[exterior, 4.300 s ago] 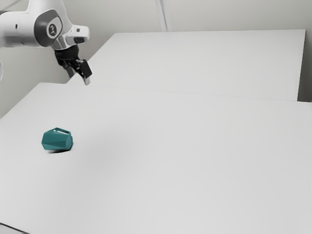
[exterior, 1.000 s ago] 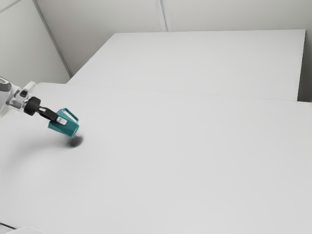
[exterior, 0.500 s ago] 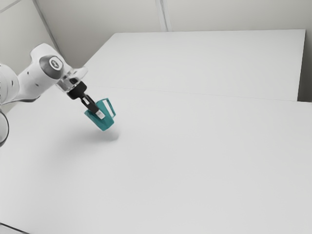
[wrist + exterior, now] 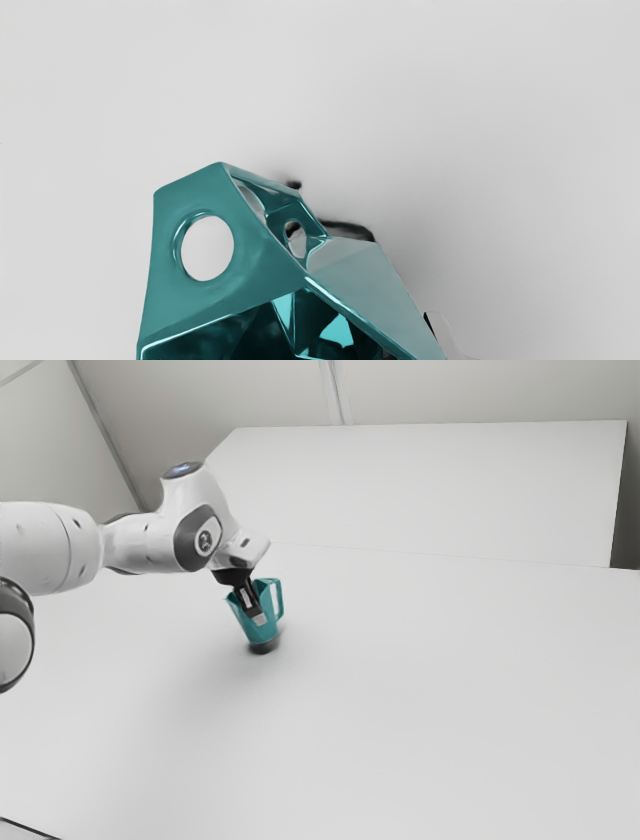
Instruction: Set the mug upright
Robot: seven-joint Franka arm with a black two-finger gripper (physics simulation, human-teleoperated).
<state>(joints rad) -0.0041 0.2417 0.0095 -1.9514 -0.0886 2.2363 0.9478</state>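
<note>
Mug [image 4: 265, 633], teal, faceted: ext. view, over near part of white bench [image 4: 420, 690], toward ext. view's left. Mouth up, body approx. upright w/ slight tilt; handle [image 4: 281, 600] on side facing ext. view's right. Dark shadow [image 4: 262, 649] directly under base; contact w/ bench: can't tell. My claw [image 4: 259, 617] comes down from above, clenched on mug's wall; white arm [image 4: 140, 545] enters from ext. view's left. 2nd white surface [image 4: 430, 485] behind bench.

Wrist view: I look partly into mug's shiny, dark-teal interior; rim runs toward claw. Round hole thru teal part beyond rim. Pale fingertip [image 4: 442, 330] against outer wall.
</note>
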